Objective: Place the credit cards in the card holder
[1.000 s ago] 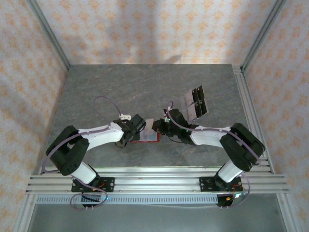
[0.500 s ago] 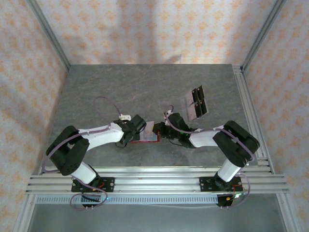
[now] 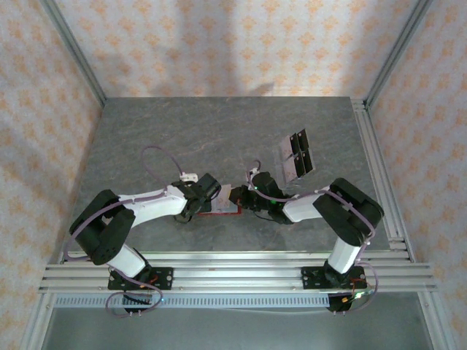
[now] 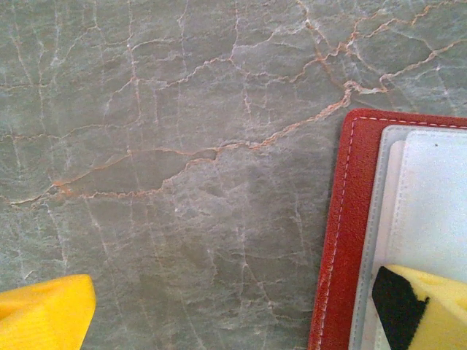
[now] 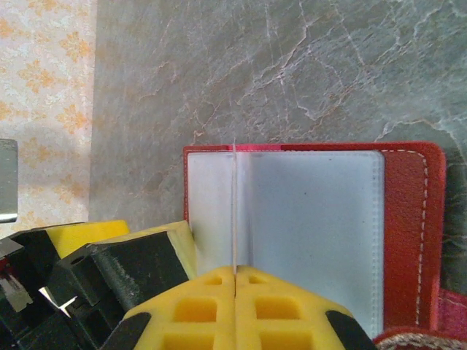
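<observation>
When viewed from above: wallet (image 3: 222, 207) open flat on table (image 3: 182, 131), near centre, between both grippers. Left gripper (image 3: 202, 198) at wallet's left end, right gripper (image 3: 245, 198) at its right end. Loose cards (image 3: 294, 154) far right of wallet, well apart from it, overlapped, pale with black parts.

Left wrist view: left gripper (image 4: 233, 292) spread wide, nothing held. One finger (image 4: 427, 306) over wallet's (image 4: 337, 240) pale lining, other finger (image 4: 44, 315) over bare table beside red edge. Contact with lining not certain.

Right wrist view: right gripper (image 5: 235, 281) pinched tight on one card (image 5: 234, 211), fingers nearly meeting, only card's thickness between. Card turned on edge, seen as thin line, standing across pale lining (image 5: 306, 219) of wallet, off its middle. Red border with white stitching along one side. Card's far edge touching lining or just above it: cannot tell.
</observation>
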Robot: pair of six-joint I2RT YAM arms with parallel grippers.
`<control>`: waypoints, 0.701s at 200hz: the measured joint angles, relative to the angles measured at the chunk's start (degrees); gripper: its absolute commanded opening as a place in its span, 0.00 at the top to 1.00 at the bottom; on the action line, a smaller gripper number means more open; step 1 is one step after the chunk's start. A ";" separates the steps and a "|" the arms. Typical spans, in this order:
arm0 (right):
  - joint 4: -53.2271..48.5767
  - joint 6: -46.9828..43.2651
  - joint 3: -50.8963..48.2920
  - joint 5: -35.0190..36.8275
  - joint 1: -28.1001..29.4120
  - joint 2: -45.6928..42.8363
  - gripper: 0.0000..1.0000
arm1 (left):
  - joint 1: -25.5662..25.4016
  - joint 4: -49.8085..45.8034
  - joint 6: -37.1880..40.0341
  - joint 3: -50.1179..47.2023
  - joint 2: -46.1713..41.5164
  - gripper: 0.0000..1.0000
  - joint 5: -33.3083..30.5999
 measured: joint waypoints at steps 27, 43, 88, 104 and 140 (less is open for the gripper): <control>1.31 0.42 0.00 -0.20 0.00 0.85 1.00 | 0.00 0.00 -0.02 0.00 0.00 0.00 0.00; 1.81 0.72 0.00 -0.39 0.00 1.22 1.00 | 0.00 0.00 -0.09 0.00 0.00 0.00 0.00; 2.80 1.03 -0.24 -1.07 0.00 1.75 1.00 | 0.00 0.00 -0.11 0.00 0.00 0.00 0.00; 3.21 1.03 -0.48 -1.55 0.00 1.81 1.00 | 0.00 0.00 -0.11 0.00 0.00 0.00 0.00; 4.20 1.05 -1.55 -2.08 0.00 1.88 1.00 | 0.00 0.00 -0.11 0.00 0.00 0.00 0.00</control>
